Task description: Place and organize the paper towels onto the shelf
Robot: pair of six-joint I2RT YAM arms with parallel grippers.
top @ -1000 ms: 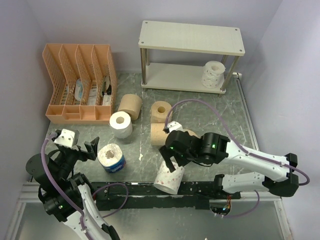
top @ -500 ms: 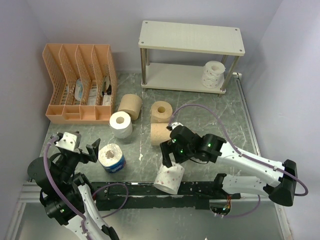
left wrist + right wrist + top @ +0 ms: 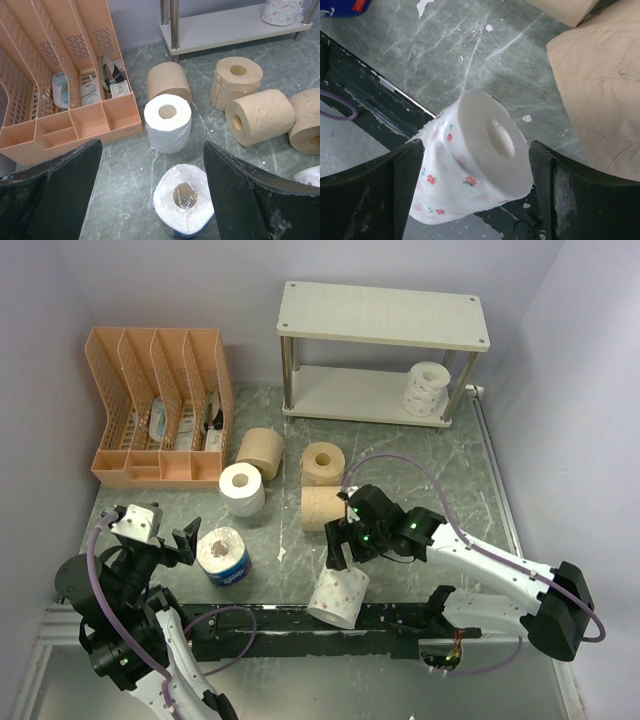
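The shelf (image 3: 383, 315) stands at the back, with one flowered white roll (image 3: 425, 388) on its lower board. Three tan rolls (image 3: 261, 451), (image 3: 323, 463), (image 3: 322, 508), a plain white roll (image 3: 241, 489) and a blue-wrapped roll (image 3: 223, 555) lie on the table. A flowered white roll (image 3: 338, 596) leans tilted on the black rail. My right gripper (image 3: 338, 554) hovers just above it, open, its fingers either side of the roll (image 3: 475, 170). My left gripper (image 3: 165, 540) is open and empty, above the blue-wrapped roll (image 3: 184, 205).
An orange mesh file organizer (image 3: 160, 405) stands at the back left, holding small items. The black rail (image 3: 400, 618) runs along the near table edge. Purple walls close in the left, back and right. A fourth tan roll (image 3: 307, 122) shows in the left wrist view.
My right gripper has shifted slightly and come down closer over the tilted flowered roll. My left arm has held still. No roll has moved.
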